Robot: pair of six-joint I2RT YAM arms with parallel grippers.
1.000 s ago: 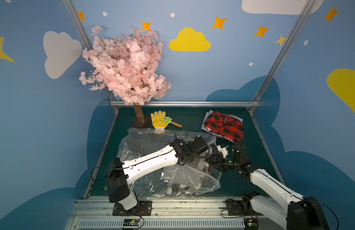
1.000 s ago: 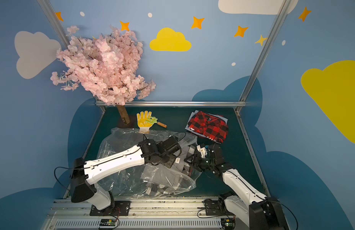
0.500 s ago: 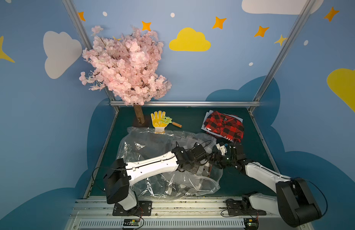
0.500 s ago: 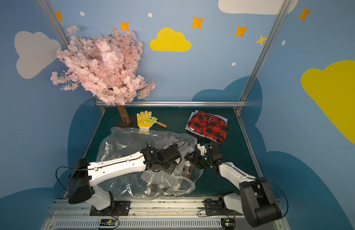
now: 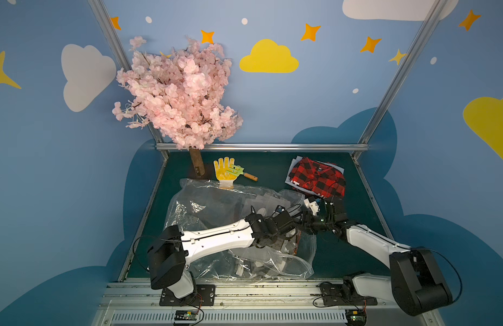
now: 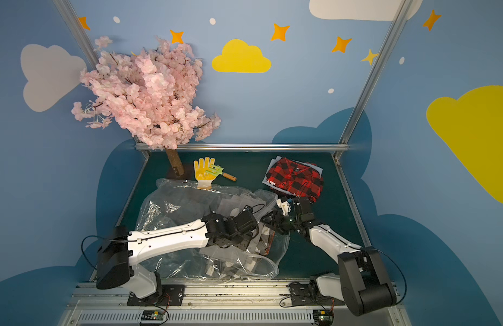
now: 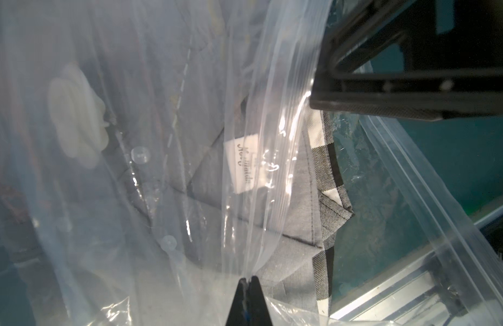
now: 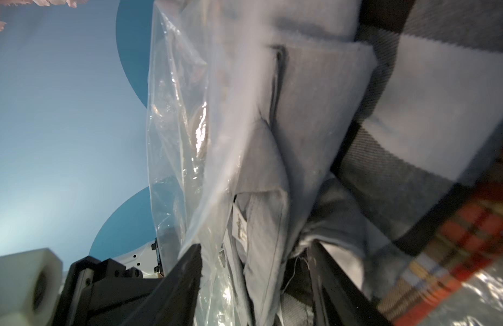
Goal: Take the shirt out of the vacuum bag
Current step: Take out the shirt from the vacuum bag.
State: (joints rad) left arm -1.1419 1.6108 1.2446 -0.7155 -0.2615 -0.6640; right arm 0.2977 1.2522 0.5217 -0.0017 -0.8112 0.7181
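Left fingers (image 7: 239, 299) pinch vacuum bag (image 7: 261, 158); right fingers (image 8: 185, 271) straddle shirt (image 8: 268, 214).

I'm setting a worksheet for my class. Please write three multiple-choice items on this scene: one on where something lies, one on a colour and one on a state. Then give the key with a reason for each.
1. Where is the red checked shirt relative to the vacuum bag?
A inside it
B outside it, near the table's far right corner
C beneath it

2. What colour is the glove beside the tree trunk?
A pink
B black
C yellow

3. What state is the left end effector in?
A shut on the bag's clear plastic
B wide open over the glove
C shut on the red shirt

Key:
1 B, it lies in the open beyond the bag.
2 C, its palm and fingers are yellow in both top views.
3 A, the left wrist view shows it closed with the film pinched.
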